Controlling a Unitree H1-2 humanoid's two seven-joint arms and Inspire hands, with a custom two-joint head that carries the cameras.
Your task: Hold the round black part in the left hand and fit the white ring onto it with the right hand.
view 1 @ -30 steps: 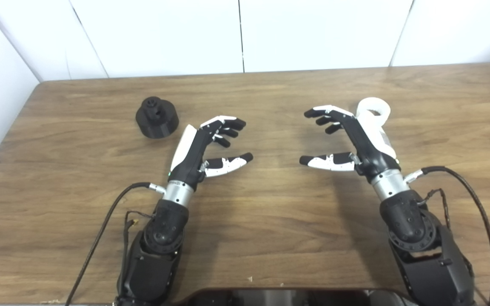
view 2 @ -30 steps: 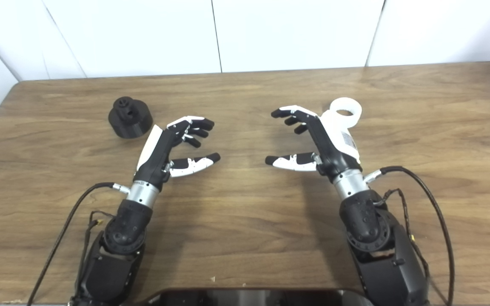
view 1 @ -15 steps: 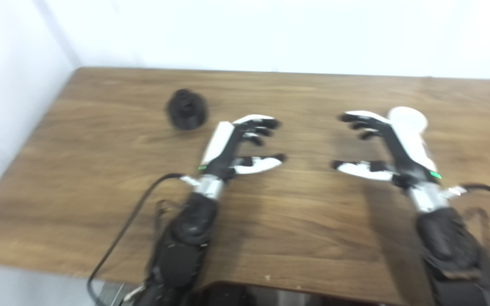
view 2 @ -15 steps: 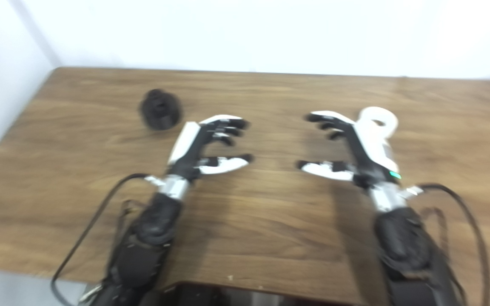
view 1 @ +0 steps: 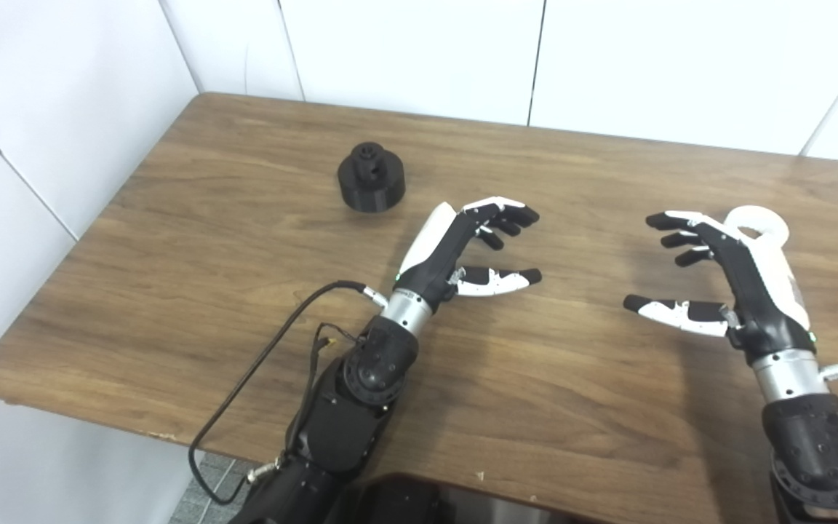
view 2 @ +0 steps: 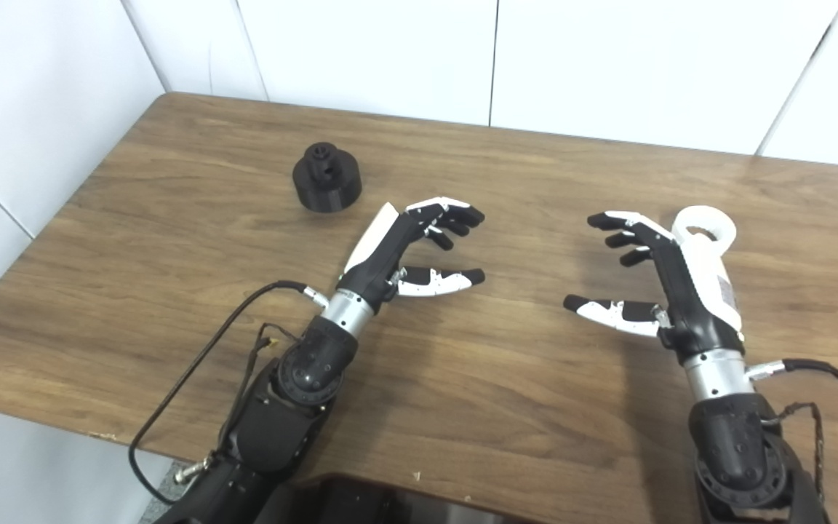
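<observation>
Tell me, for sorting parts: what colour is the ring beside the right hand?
White; the ring shows best in the right eye view.

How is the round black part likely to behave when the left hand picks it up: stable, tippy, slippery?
The round black part sits upright on a wide flat base with a narrower knob on top, so it probably won't tip or roll if nudged. It looks rigid and matte, likely not slippery. The open left hand would probably grip the broad lower body more securely than the small knob.
</observation>
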